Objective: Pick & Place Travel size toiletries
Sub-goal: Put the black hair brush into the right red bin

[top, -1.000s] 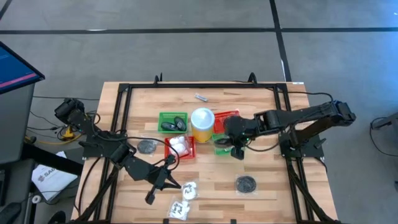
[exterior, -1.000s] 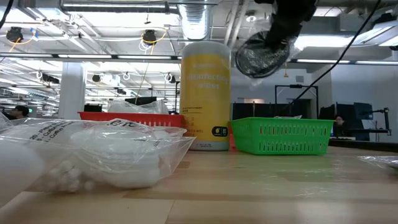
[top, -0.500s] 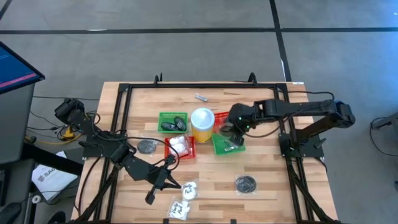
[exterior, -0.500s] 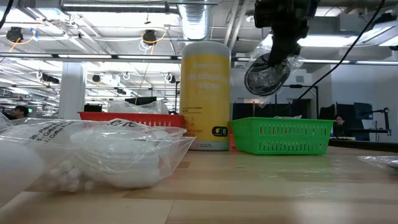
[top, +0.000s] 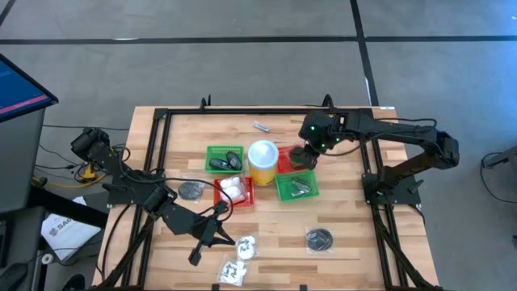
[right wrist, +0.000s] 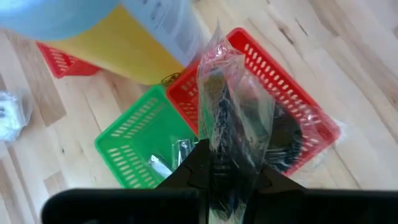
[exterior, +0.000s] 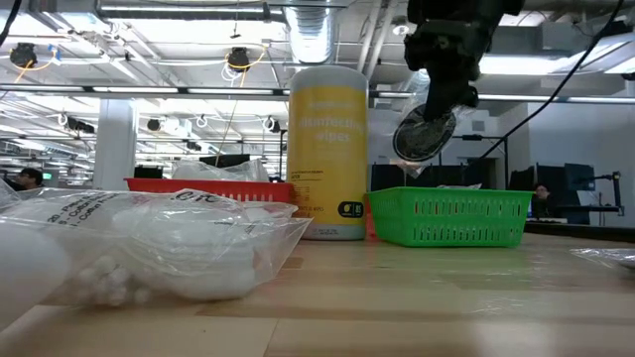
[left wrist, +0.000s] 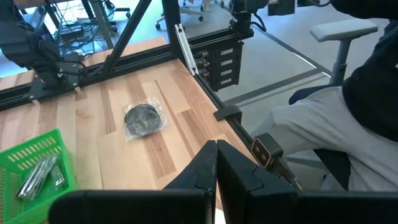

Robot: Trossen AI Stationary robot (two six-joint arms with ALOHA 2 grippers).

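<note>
Right gripper (top: 308,151) clenched on clear bag (right wrist: 235,106) above the red basket (right wrist: 283,102); you risk the bag snagging its rim.

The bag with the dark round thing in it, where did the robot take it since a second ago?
The right gripper, shut on the clear bag with the dark round piece, carried it away from the near side of the green basket, across it, to above the red basket behind. The grip never let go. The left gripper, yellow canister and other packets stayed put.
</note>
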